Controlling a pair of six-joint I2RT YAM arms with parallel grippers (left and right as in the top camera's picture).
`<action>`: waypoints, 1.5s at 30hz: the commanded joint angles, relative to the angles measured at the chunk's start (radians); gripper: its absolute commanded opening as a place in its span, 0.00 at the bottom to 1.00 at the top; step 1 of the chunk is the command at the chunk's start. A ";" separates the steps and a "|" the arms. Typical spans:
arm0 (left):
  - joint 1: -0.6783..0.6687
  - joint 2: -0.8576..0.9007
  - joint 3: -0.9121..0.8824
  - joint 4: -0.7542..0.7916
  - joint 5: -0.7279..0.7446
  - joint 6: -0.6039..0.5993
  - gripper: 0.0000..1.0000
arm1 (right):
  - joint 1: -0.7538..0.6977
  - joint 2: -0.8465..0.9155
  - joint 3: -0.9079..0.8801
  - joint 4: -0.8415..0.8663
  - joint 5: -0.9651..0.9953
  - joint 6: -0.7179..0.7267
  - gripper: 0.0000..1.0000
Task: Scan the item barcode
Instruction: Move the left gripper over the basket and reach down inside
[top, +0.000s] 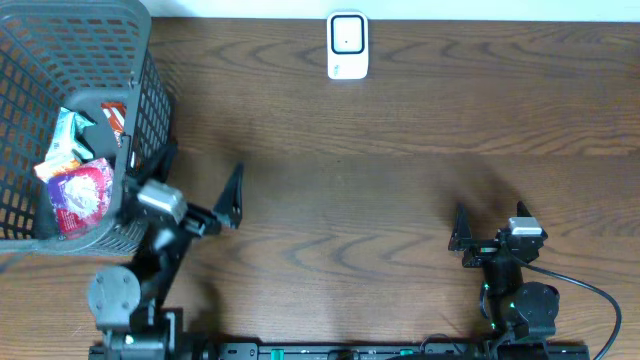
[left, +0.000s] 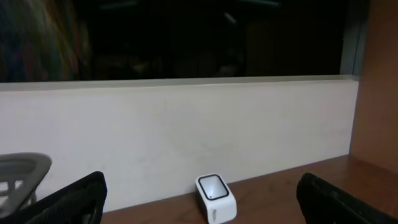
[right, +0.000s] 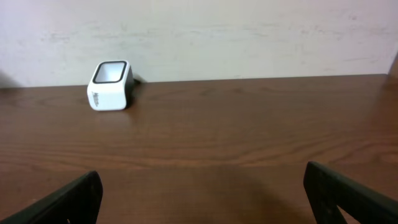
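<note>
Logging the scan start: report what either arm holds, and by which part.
Nothing is held. Both arms' jaws stand open and empty; the packets lie in the basket.

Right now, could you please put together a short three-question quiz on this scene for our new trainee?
1. True or false: the left gripper and the right gripper are both open and empty.
2. Fill in: the white scanner stands at the table's ___ edge, away from the arms.
3. The packaged items lie: A beside the scanner; B in the basket; C in the right gripper.
Key: 1 true; 2 far; 3 B.
</note>
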 joint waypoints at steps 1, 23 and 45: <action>0.004 0.143 0.154 -0.037 -0.027 0.016 0.98 | -0.006 -0.006 -0.004 -0.002 -0.005 -0.007 0.99; 0.196 0.749 1.086 -0.839 -0.539 0.326 0.98 | -0.006 -0.006 -0.004 -0.002 -0.005 -0.007 0.99; 0.432 0.882 1.165 -1.108 -0.593 0.372 0.98 | -0.006 -0.006 -0.004 -0.002 -0.005 -0.007 0.99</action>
